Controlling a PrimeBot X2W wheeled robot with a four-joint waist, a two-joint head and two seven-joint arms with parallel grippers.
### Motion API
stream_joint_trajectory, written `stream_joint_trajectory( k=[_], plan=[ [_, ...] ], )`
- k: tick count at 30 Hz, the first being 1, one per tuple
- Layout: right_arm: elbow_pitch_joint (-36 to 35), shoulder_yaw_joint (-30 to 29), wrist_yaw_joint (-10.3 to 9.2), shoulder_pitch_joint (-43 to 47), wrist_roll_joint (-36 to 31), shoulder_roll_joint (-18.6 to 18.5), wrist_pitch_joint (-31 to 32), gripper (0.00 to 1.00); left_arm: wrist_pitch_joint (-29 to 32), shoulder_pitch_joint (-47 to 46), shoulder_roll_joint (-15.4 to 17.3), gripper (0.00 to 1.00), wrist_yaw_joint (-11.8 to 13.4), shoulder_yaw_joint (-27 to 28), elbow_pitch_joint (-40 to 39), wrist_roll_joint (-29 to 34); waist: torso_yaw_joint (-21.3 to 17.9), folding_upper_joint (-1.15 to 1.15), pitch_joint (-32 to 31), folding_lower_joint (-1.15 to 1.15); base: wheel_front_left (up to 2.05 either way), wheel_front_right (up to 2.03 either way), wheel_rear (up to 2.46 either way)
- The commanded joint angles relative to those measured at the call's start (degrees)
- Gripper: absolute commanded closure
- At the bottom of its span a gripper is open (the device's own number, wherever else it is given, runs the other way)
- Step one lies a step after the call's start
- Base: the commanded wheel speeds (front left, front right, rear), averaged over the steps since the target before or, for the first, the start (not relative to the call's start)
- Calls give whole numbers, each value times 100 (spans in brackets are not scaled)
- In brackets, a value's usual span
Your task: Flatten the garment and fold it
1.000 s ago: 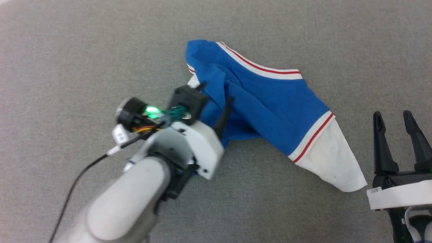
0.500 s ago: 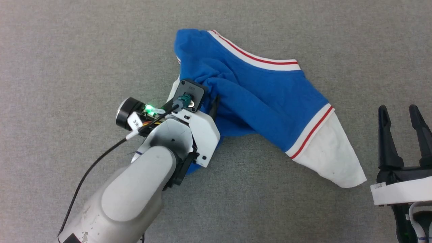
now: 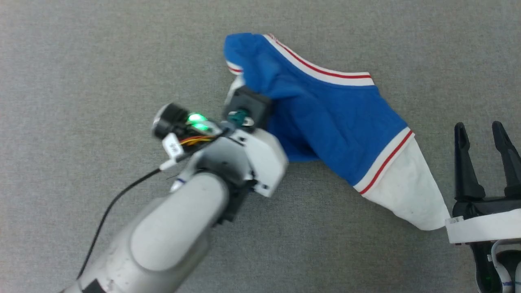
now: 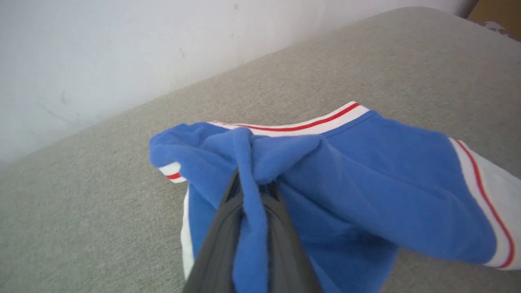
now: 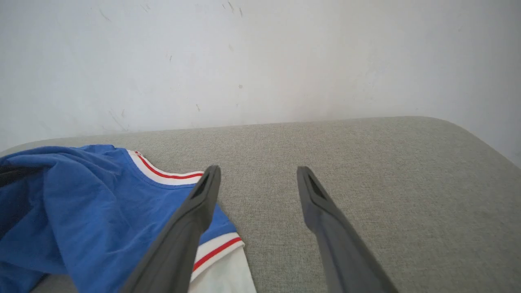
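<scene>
Here the left gripper (image 4: 254, 190) pinches a fold of the garment (image 4: 366, 175).

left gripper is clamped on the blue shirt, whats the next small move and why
Probably lift the left gripper a little and draw it toward the robot's right. It is shut on a fold of the garment, which lies bunched on the grey surface; a gentle pull should start opening it. The right gripper is open beside the white sleeve, free to pin it.
</scene>
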Motion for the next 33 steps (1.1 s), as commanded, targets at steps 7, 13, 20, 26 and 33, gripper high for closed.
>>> stream_joint_trajectory(
  k=[7,13,20,26,33],
  plan=[
    [73,83,-5,-19,9,16,-2,0,-63,57,-584,100,-401,-732,-426,-28,38,0,-175,0,0,0,0],
    [121,149,-5,6,45,16,-13,0,-133,613,-930,100,-623,-1368,690,-171,-60,0,-190,0,0,0,0],
    [185,119,-5,55,36,16,-11,0,-873,808,-1278,0,-591,-1284,1650,-466,-105,0,-288,0,0,0,0],
    [249,134,-5,151,54,16,-23,0,-1365,866,-1251,0,-524,-846,1073,-822,-50,0,-542,0,0,0,0],
    [300,180,-5,321,93,16,-19,0,-883,1199,-369,0,-279,-341,-574,-1129,71,0,-870,0,0,0,0]
  ],
)
